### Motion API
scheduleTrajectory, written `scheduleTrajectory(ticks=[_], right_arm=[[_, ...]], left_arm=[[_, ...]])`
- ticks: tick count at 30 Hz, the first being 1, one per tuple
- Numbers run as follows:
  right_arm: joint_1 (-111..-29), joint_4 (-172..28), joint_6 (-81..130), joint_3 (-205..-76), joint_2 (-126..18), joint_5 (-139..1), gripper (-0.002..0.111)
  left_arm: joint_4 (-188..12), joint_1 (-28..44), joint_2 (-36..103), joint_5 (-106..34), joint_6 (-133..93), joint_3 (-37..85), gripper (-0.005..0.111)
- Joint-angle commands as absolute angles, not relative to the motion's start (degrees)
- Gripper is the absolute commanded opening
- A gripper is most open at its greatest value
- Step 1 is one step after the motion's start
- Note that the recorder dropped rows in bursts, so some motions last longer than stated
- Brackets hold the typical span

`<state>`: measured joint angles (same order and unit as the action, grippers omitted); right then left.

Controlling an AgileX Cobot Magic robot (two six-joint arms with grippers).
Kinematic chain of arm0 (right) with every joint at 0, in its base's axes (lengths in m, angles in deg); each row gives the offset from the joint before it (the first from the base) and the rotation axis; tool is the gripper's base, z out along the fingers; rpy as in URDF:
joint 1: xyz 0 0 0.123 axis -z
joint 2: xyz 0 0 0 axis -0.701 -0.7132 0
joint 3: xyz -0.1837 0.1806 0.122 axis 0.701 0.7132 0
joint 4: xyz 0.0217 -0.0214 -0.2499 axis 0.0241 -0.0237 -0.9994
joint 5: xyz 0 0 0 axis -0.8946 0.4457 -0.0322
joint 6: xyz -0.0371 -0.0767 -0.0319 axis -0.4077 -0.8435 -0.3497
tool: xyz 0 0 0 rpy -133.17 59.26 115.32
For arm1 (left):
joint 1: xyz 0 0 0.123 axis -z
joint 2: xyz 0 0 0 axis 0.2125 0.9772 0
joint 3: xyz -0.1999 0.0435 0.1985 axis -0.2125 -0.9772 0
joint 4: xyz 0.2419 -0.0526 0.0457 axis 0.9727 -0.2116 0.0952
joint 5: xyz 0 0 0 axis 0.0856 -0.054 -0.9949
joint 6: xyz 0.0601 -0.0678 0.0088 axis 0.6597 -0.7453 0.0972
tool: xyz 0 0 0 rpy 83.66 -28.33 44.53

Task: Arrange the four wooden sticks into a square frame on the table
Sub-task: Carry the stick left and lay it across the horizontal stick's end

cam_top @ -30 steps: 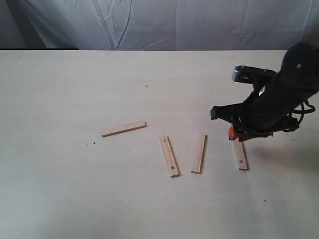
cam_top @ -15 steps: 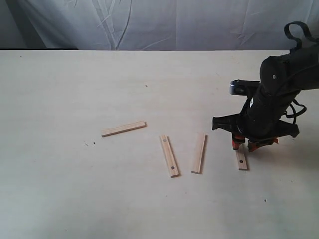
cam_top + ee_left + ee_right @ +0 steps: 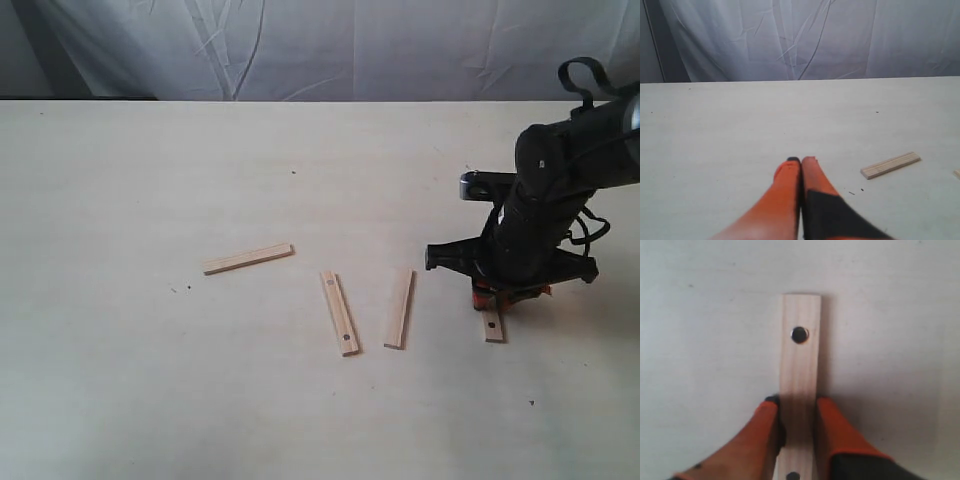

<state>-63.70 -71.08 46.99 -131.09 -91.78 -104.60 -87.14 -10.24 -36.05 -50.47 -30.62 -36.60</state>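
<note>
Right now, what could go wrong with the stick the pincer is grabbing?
The right pincer grips the rightmost stick only by its thin edges, so it might slip or swing when lifted. The next stick lies nearby and could get bumped on the way.
</note>
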Motion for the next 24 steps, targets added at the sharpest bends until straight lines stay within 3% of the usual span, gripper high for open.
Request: scheduleTrajectory(ticks=[1, 5, 15, 24], right_arm=[[-63.97, -71.43, 47.04, -132.18, -90.46, -105.24, 0.000], [-65.28, -70.98, 47.04, -142.37, -88.65, -113.86, 0.000], [-84.84, -68.52, 45.97, -171.24, -102.72, -125.41, 0.000], [-87.89, -68.56, 46.56, -180.58, -114.03, -131.09, 0.000]], left_arm=[[-86.95, -10.44, -36.35, -49.75, -30.75, -36.82, 0.000], [-86.95, -10.44, -36.35, -49.75, -30.75, -36.82, 0.000], [-86.95, -10.44, -36.35, -49.75, -30.75, -36.82, 0.000], [-86.95, -10.44, -36.35, -49.75, -30.75, -36.82, 0.000]])
